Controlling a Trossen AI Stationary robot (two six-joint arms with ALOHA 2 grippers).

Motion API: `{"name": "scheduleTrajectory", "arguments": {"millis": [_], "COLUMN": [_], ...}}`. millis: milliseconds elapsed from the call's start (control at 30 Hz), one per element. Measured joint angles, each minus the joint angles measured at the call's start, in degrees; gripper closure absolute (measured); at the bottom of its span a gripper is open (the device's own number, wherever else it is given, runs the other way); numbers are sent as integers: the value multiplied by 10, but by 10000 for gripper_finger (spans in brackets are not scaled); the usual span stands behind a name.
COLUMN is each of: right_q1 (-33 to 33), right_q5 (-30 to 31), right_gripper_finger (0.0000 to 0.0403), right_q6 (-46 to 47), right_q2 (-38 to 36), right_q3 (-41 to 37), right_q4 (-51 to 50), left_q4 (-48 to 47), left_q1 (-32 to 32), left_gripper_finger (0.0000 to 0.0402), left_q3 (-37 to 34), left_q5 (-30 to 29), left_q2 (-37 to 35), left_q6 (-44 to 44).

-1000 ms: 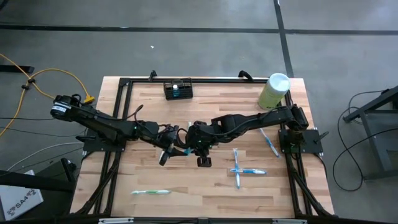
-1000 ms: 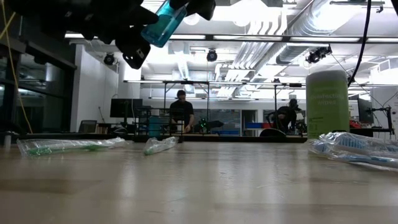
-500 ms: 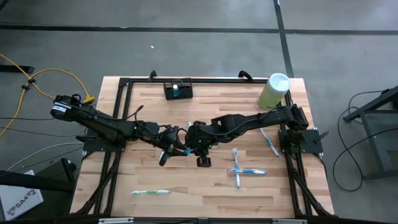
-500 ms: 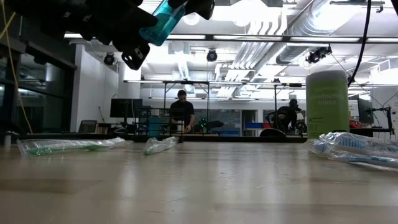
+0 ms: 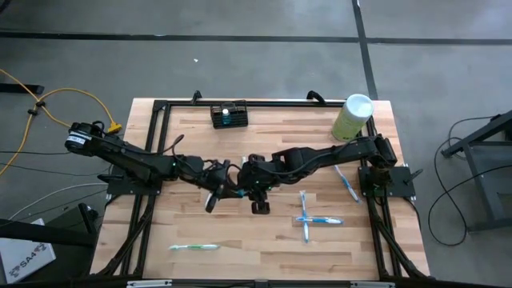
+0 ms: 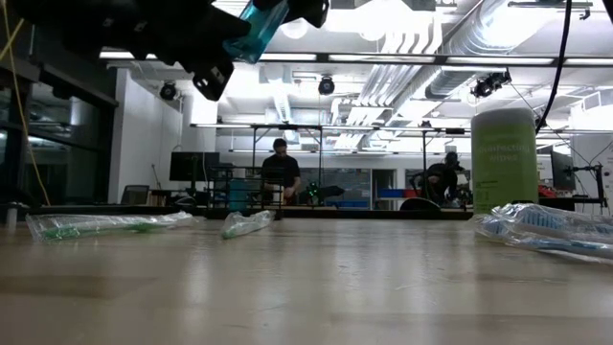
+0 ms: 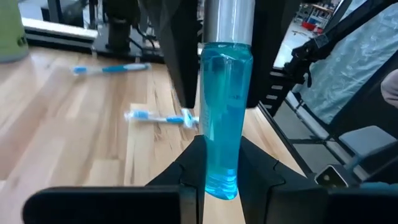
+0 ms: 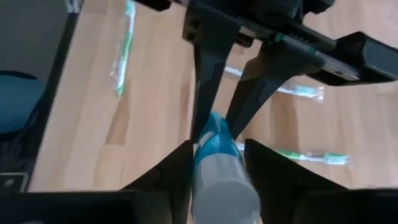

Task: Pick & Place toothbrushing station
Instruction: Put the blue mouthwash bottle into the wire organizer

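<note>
We see both arms meeting over the middle of the wooden desk (image 5: pixel 200 136), around one object — a clear blue bottle with a silver cap (image 7: pixel 225 118). The left end effector (image 7: pixel 222 177) has its two dark fingers closed against the bottle's lower end, and the right end effector (image 8: pixel 217 165) is opening around the cap end, so only the left one grips it. In the low view the bottle (image 6: pixel 259 24) hangs tilted, well above the desk surface.

The toothbrushing station (image 5: pixel 229 116) — a small black slotted holder — stands near the far edge of the desk, well apart from both end effectors, with something blue showing in it. A pale green cylinder with a white lid (image 5: pixel 353 118) stands at the far right corner.

Wrapped toothbrushes lie flat on the desk: a green one (image 5: pixel 194 247) near the front on the left, two blue ones crossed (image 5: pixel 312 218) right of the centre, and another blue one (image 5: pixel 346 183) beside the right arm's base.

Two people (image 6: pixel 280 172) are in the room behind.
</note>
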Motion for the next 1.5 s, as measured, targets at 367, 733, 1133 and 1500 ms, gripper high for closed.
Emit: {"name": "scheduleTrajectory", "arguments": {"millis": [367,733,1133,1500], "right_q1": [0,-5,-16,-22], "right_q5": [27,55,66,59], "right_gripper_finger": [234,237,237,237], "right_q6": [-40,-58,-103,-130], "right_q2": [0,-52,-77,-77], "right_q3": [0,1,1,0], "right_q4": [10,7,92,167], "left_q4": [19,-57,-34,24], "left_q1": [1,36,42,37], "left_gripper_finger": [349,349,349,349], "left_q3": [0,1,1,0], "left_q5": [-33,-38,-37,-21], "left_q2": [-9,-103,-199,-179], "left_q6": [38,70,138,152]}}
